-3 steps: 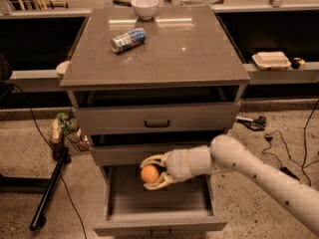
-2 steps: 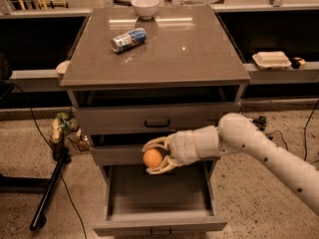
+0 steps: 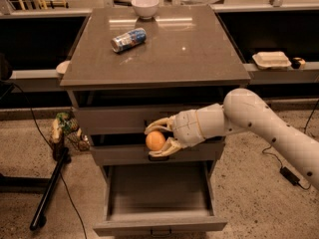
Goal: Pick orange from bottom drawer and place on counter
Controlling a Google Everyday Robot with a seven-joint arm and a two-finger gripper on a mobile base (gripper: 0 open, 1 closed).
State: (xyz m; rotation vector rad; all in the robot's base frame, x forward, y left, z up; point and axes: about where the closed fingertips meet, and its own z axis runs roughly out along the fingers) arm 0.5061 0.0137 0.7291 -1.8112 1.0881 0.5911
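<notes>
The orange (image 3: 155, 140) is held between the two pale fingers of my gripper (image 3: 158, 139), which is shut on it. The gripper reaches in from the right on a white arm and holds the fruit in front of the middle drawer, above the open bottom drawer (image 3: 158, 193). The bottom drawer is pulled out and its inside shows nothing in it. The counter (image 3: 199, 49) is the glossy grey-brown top of the cabinet, higher up than the gripper.
A soda can (image 3: 128, 39) lies on its side on the counter's left part and a white bowl (image 3: 145, 6) stands at its back edge. A white takeaway box (image 3: 271, 59) sits on the ledge at right. A dark stand leg (image 3: 47, 193) and cables lie on the floor at left.
The gripper has lifted the orange up out of the bottom drawer, from inside the drawer to the height of the middle drawer's front.
</notes>
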